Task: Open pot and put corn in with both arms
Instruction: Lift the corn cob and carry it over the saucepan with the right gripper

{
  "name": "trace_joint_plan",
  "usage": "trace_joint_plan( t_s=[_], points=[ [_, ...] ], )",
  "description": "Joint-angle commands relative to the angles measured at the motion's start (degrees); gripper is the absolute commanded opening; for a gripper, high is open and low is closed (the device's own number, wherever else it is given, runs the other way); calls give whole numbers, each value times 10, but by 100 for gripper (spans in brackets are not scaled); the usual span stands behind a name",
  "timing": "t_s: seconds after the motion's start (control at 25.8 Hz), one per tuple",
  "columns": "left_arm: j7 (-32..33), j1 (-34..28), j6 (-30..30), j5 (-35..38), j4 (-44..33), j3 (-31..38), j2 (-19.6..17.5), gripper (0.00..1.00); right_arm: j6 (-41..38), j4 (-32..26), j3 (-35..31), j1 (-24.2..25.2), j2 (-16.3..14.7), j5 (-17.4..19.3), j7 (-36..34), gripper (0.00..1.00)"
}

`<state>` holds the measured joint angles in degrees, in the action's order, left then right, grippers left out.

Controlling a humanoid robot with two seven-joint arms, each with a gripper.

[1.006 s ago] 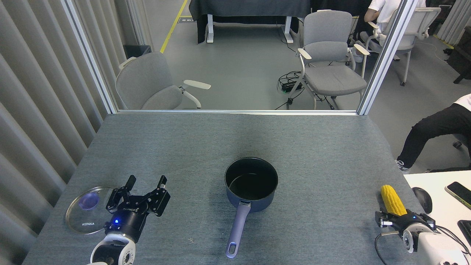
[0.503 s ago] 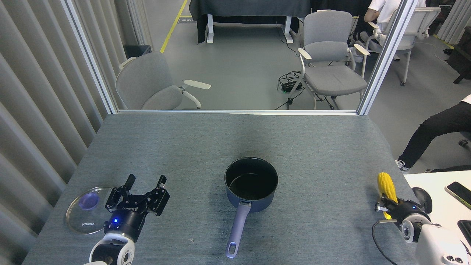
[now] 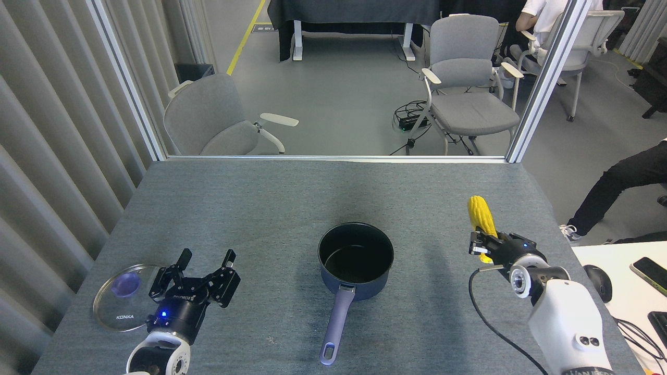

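Observation:
The dark navy pot (image 3: 356, 260) stands uncovered at the middle of the table, its black inside bare and its lavender handle (image 3: 335, 325) pointing toward me. My right gripper (image 3: 485, 246) is shut on the yellow corn (image 3: 481, 216), holding it upright in the air to the right of the pot. My left gripper (image 3: 207, 259) stands open near the front left, with nothing between its fingers, just right of the glass lid (image 3: 124, 302) lying flat on the table.
The grey table (image 3: 333, 198) ends at a metal-framed edge at the back. A white desk (image 3: 620, 281) with a mouse and a phone stands at the right. A person's leg (image 3: 615, 190) shows at the far right, and chairs stand beyond the table.
My right arm has lifted the corn from the table's right edge and carried it up and to the left, toward the pot. The left arm has hardly moved.

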<state>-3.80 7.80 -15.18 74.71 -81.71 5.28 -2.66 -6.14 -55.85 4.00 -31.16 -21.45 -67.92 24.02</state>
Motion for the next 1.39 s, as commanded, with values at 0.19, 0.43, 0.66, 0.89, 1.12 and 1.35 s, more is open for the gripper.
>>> trace_joint_plan(
  t_s=[0.19, 0.43, 0.66, 0.89, 1.12, 1.35],
  points=[
    [-1, -2, 2, 0, 2, 0, 0, 98, 62, -101, 7, -20, 148, -90, 156, 0],
    [-2, -2, 3, 0, 2, 0, 0, 98, 68, -98, 20, -10, 221, -161, 172, 0],
    [-3, -3, 3, -1, 7, 11, 1, 98, 126, -89, 80, -9, 224, -159, 172, 1],
    [-4, -4, 3, -1, 7, 11, 4, 98, 146, -76, 92, -10, 229, -159, 168, 2],
    [-4, -3, 3, -1, 13, 11, 4, 98, 150, -33, 93, -16, 240, -162, 151, 4],
    [-4, -3, 0, -1, 14, 11, 4, 98, 151, -12, 93, -19, 243, -161, 125, 8]
  ],
)
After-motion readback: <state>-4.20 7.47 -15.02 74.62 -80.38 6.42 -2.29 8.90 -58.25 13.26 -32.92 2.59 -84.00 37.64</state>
